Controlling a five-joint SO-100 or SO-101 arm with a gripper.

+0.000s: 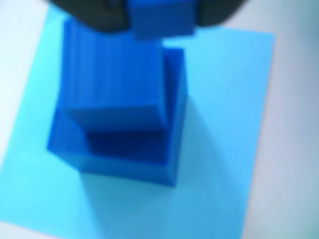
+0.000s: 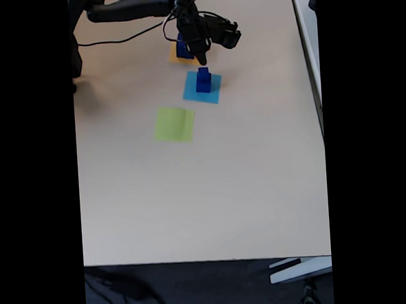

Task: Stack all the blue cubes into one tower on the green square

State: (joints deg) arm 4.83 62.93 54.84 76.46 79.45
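Wrist view shows three blue cubes: a large cube (image 1: 129, 159) on the light-blue square (image 1: 224, 99), a medium cube (image 1: 112, 79) on top of it, and a small cube (image 1: 162, 17) at twelve o'clock, against the dark gripper; the jaws clamp it. Fixed view shows three flat squares: the green square (image 2: 174, 123) lies bare at seven o'clock from the light-blue one, an orange square (image 2: 177, 57) at eleven. The gripper (image 2: 201, 58) hangs just above the stack. No writing is legible.
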